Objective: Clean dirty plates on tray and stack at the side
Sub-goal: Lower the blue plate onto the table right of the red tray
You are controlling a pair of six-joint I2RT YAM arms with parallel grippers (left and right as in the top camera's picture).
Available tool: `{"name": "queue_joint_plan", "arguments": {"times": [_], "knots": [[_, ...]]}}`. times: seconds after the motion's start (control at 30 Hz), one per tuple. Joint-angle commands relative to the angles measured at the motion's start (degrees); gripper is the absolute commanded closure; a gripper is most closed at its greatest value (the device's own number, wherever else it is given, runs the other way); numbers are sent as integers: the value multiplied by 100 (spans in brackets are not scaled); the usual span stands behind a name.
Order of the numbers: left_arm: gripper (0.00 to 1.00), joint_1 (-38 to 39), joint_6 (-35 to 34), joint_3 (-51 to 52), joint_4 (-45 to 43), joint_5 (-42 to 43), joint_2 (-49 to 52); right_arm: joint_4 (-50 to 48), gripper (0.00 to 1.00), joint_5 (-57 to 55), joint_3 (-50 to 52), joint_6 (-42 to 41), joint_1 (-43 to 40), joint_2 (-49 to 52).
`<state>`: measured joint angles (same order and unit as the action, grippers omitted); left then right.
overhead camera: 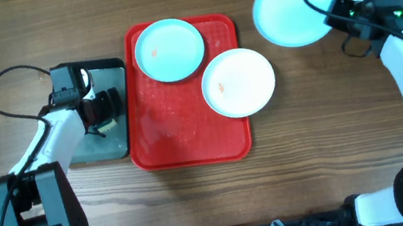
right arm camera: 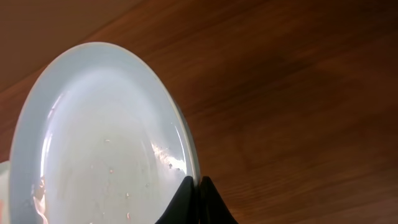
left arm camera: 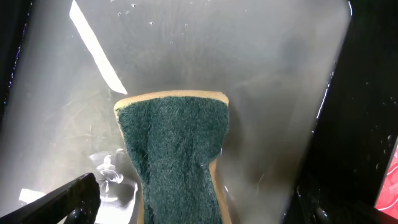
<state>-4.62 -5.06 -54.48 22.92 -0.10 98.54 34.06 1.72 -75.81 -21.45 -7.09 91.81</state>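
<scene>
Holding now: light blue plate [overhead camera: 290, 8] by its rim in the right claw [overhead camera: 332, 17], jaws pinched together on the edge, at 2 o'clock off the red tray [overhead camera: 190, 141], over bare desk [overhead camera: 325, 126]
Waiting on the tray: second light blue plate [overhead camera: 169, 49] at 12 o'clock, white plate [overhead camera: 238, 82] at 3 o'clock and overhanging the rim; reddish smudges on both
Idle side: left claw [overhead camera: 106, 110] spread wide over the sponge [left arm camera: 174, 155], green face up, on the wet dark grey tray [overhead camera: 121, 144] at 9 o'clock; nothing gripped
Judged done: probably one plate of three, wiped and taken to the stacking side
Judged left: setting that plate down, scrubbing the other two, stacking all three
Hard to tell: whether the held plate rests on the desk or hangs above it; water drops on its face, but fully clean or not unclear; near end of the sponge cut off in the left wrist view
</scene>
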Motion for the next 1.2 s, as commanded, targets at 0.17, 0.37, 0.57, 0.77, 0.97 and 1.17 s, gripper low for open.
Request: {"name": "queue_joint_plan", "arguments": {"times": [0.17, 0.37, 0.57, 0.77, 0.97, 1.17], "knots": [[0, -15, 9, 42, -15, 48, -105, 118, 96, -304, -57, 87, -129, 841], [0, -15, 9, 39, -15, 48, -105, 90, 96, -343, -57, 162, -129, 1482], [0, -15, 9, 42, -15, 48, -105, 44, 96, -275, -57, 555, -114, 1853], [0, -15, 9, 39, -15, 48, -105, -59, 95, 651, -57, 1244, -103, 2162], [0, -15, 9, 39, -15, 48, -105, -66, 95, 737, -57, 1434, 4, 2317], [0, -15, 9, 42, -13, 48, -105, -72, 95, 935, -59, 1707, 155, 2317]]}}
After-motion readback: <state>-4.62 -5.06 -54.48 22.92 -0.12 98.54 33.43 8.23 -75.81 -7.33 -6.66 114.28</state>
